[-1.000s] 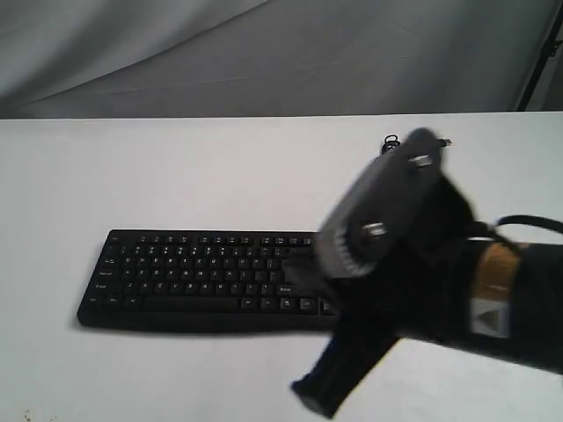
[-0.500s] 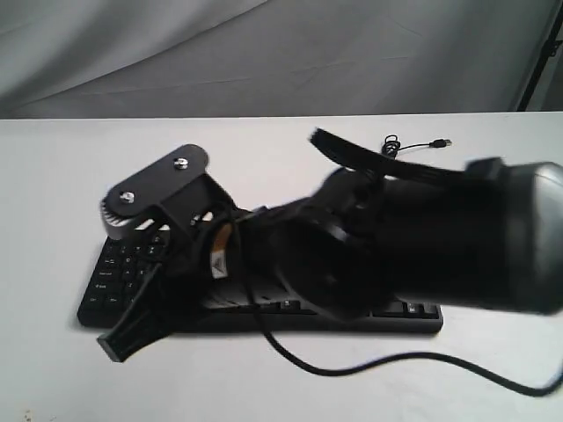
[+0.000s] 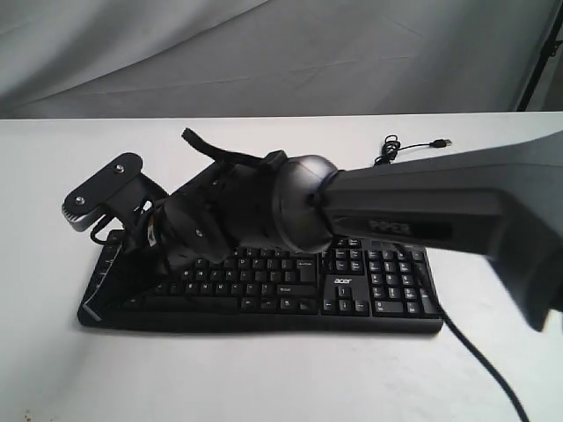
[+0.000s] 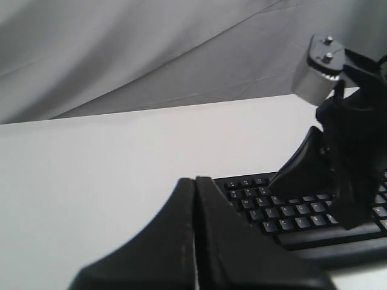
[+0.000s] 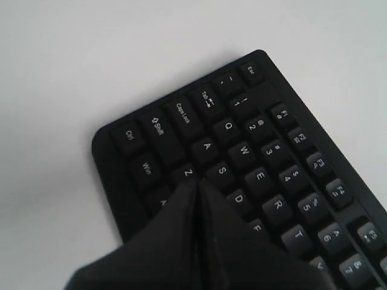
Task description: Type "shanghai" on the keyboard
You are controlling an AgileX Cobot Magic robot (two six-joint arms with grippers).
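The black keyboard (image 3: 369, 281) with white legends and an "acer" logo lies across the white table. My right arm reaches over it from the right. At its left end my right gripper (image 3: 107, 288) points downward. In the right wrist view the right gripper (image 5: 196, 183) is shut, its joined tips just over the S key (image 5: 222, 171) and beside Z. Whether they touch a key is unclear. My left gripper (image 4: 195, 179) is shut on nothing, off the keyboard's (image 4: 290, 214) left end, and does not show in the exterior view.
The keyboard's thin USB cable (image 3: 409, 145) lies coiled on the white table (image 3: 264, 378) behind its number pad. An arm cable (image 3: 484, 360) trails toward the front right. Grey cloth (image 3: 281, 53) hangs behind the table.
My right arm has swung from the right side across the keyboard to its left end, uncovering the number pad. Its gripper now hangs over the left letter keys.
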